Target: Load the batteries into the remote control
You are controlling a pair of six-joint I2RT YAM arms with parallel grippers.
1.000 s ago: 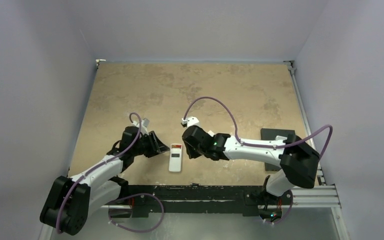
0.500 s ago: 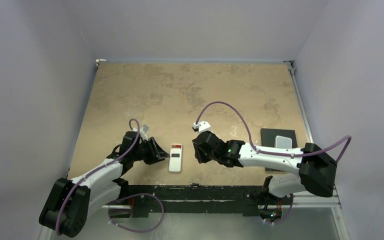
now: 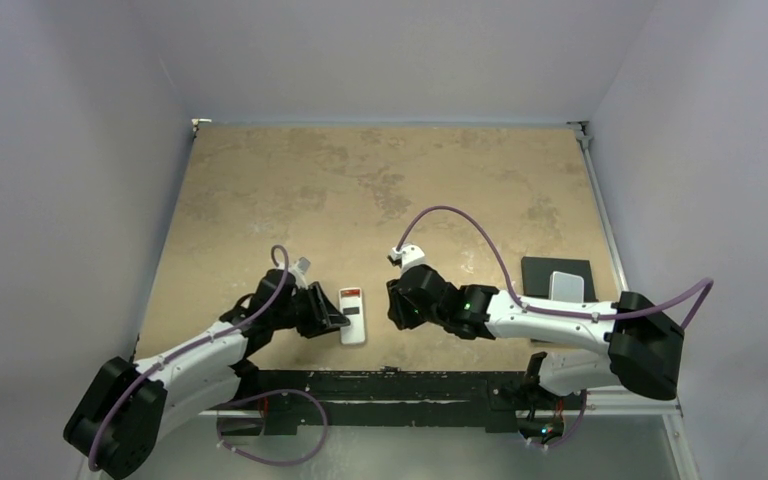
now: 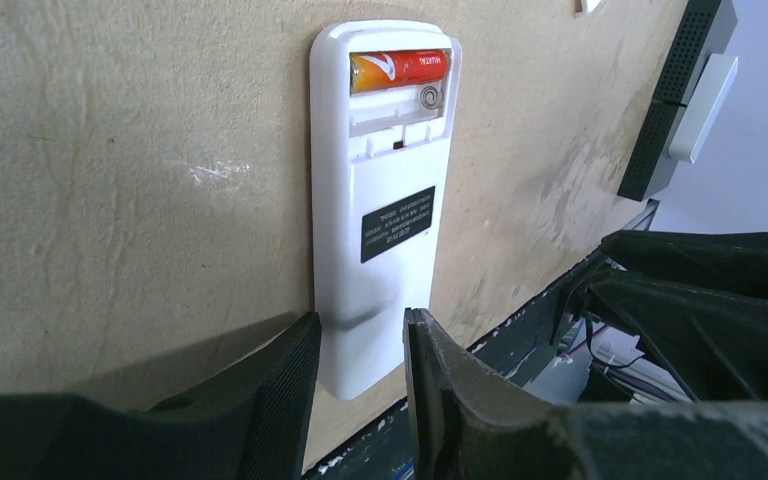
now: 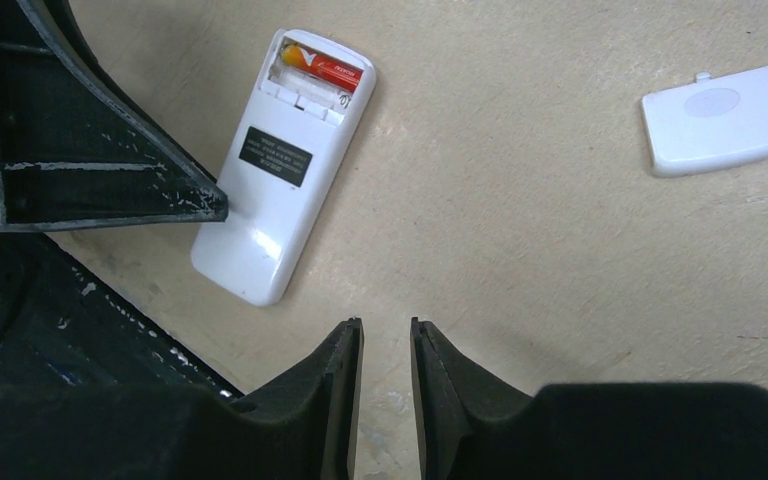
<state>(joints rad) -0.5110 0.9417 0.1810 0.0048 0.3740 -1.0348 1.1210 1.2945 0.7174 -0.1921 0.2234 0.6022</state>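
The white remote control [image 3: 352, 322] lies back up near the table's front edge, with its battery bay uncovered at the far end. One red battery [image 4: 400, 70] sits in the bay [image 5: 325, 68]. The slot beside it shows only a spring contact. My left gripper [image 3: 337, 320] is just left of the remote [image 5: 280, 190]. It is partly open, with one fingertip [image 5: 215, 205] at the remote's left edge. The remote's near end [image 4: 370, 340] shows in the gap between its fingers. My right gripper [image 5: 385, 325] hovers over bare table to the right of the remote, slightly open and holding nothing.
A small white cover piece [image 5: 717, 120] lies on the table beyond the right gripper. A pale grey block [image 3: 565, 285] rests on a dark pad [image 3: 540, 270] at the right edge. The black front rail [image 3: 390, 380] runs just below the remote.
My left gripper has slid right, up to the remote's left edge. My right gripper has drawn back to the right and towards the front edge. The remote has turned slightly.
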